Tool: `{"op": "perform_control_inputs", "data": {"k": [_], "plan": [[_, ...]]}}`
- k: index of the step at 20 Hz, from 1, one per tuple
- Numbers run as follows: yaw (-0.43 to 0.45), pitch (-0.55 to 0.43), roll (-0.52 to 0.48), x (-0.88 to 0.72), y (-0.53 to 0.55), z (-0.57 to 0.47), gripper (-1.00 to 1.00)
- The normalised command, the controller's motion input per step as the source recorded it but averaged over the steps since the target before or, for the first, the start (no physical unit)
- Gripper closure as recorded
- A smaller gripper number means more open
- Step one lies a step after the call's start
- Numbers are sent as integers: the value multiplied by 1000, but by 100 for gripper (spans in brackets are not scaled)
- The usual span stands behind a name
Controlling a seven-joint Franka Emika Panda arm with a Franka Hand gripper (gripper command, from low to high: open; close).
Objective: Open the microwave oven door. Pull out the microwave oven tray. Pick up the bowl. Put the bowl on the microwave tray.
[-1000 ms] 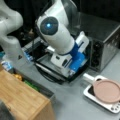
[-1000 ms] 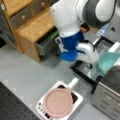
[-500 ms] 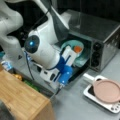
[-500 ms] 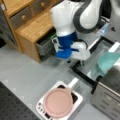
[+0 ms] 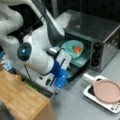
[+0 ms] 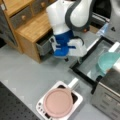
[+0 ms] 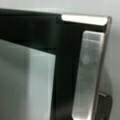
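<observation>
The microwave oven (image 5: 100,32) (image 6: 110,97) stands with its door (image 5: 75,73) (image 6: 92,60) folded down flat. The pale teal bowl (image 5: 73,48) (image 6: 108,63) with orange food rests on the greyish tray (image 5: 83,62) at the oven's mouth, free of the arm. My gripper (image 5: 57,91) (image 6: 79,59) hangs over the door's outer edge, apart from the bowl. The wrist view shows only the dark glass door (image 7: 37,37) and its bar handle (image 7: 87,75) close below; no fingers show there.
A pink pan (image 5: 107,91) (image 6: 58,102) lies on a white slab with small buttons (image 5: 112,108) (image 6: 41,110) in front of the oven. A wooden drawer cabinet (image 5: 20,100) (image 6: 27,22) stands beside the arm, one drawer (image 6: 45,46) open.
The arm has drawn back from the oven's mouth toward the door's outer edge. The bowl, hidden behind the hand a second ago, now sits uncovered on the tray.
</observation>
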Motion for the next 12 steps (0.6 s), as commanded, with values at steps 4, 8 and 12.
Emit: {"op": "perform_control_inputs", "data": {"k": [4,8,12], "plan": [[-131,-90,120,164,137,-177,-100],[-69,-116,105,136,6,-208,-100],[-21,-89,132,55,-93,-141,-100]]}}
